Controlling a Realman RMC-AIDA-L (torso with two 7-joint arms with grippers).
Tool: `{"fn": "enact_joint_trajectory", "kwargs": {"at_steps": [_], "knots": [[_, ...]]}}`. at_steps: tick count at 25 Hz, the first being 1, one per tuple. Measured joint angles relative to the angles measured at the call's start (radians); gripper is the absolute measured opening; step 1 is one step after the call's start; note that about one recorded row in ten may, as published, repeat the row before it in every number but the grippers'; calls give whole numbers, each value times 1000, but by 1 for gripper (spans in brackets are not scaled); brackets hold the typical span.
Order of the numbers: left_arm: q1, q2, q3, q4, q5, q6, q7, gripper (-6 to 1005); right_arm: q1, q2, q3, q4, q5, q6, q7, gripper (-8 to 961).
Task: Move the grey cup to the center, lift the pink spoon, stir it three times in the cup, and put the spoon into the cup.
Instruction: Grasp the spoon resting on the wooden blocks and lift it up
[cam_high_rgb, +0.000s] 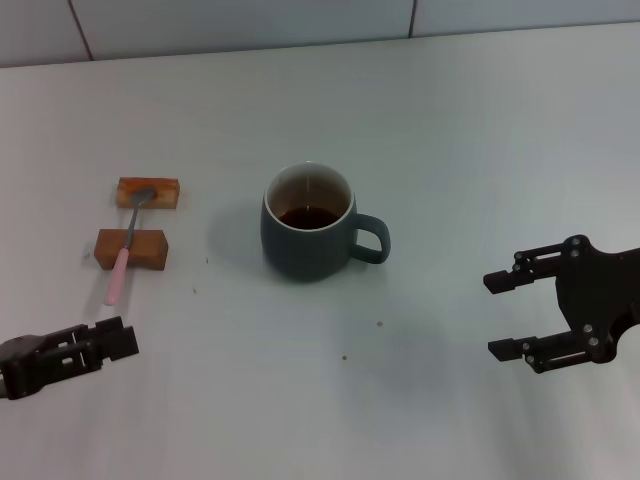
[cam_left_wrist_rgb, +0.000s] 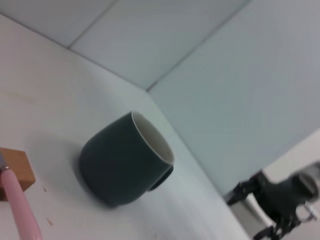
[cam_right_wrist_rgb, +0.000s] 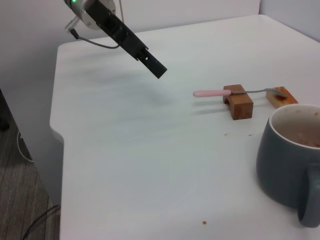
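- Grey cup (cam_high_rgb: 308, 225): stands upright near the middle of the white table (cam_high_rgb: 450, 140), loop handle toward my right side. Glazed ceramic, rounded dark blue-grey wall, cream inside and rim, dark brown liquid low in it. I judge it heavy for its size, stiff, brittle and slick; any move should keep it level because of the liquid. Best hold is probably across the handle or the wall near it.
- Pink spoon (cam_high_rgb: 128, 243): lies well to the left of the cup, bridged across two wooden blocks (cam_high_rgb: 131, 249), metal bowl on the far block, pale pink handle end overhanging the near block toward me. I judge it light, stiff and thin, apt to pivot or slip in a loose pinch. The raised overhanging handle looks the natural place to pinch, with room under it for a finger.
- Blocks: small brown cuboids, matt wood, loose on the table; a nudge could shift them.
- Left gripper (cam_high_rgb: 110, 342): near the table's front edge, just short of the spoon handle, holding nothing; fingers read as open.
- Right gripper (cam_high_rgb: 500, 315): right of the cup, fingers spread wide, holding nothing, clear of the handle.
- Table: smooth, white, a few dark specks.
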Motion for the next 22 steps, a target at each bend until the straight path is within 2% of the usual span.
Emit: {"fn": "enact_joint_trajectory", "kwargs": {"at_steps": [1,2,7,12,13,16,20,22], "knots": [[5,3,-83,-47,-1,5,-35,768,0,0,0,-3,0,-1,1,704],[6,5,-98,-62,-1,5,-52,768,-1,0,0,-8,0,-2,4,704],[24,-7,-138,-107,-4,-13,-116,768,-5,2,0,-26,0,-2,31,704],[27,-8,-157,-140,-6,-17,-128,769,-8,3,0,-26,0,1,32,704],[37,-7,-193,-204,-6,-35,-151,769,-8,3,0,-26,0,2,31,704],[53,-11,-204,-222,-10,-46,-169,769,-6,3,0,-26,0,7,31,704],[106,-14,-308,-271,-18,-49,-153,769,-8,2,0,-26,0,16,31,704],[118,-14,-327,-274,-18,-49,-150,769,-8,2,1,-26,0,22,31,704]]}}
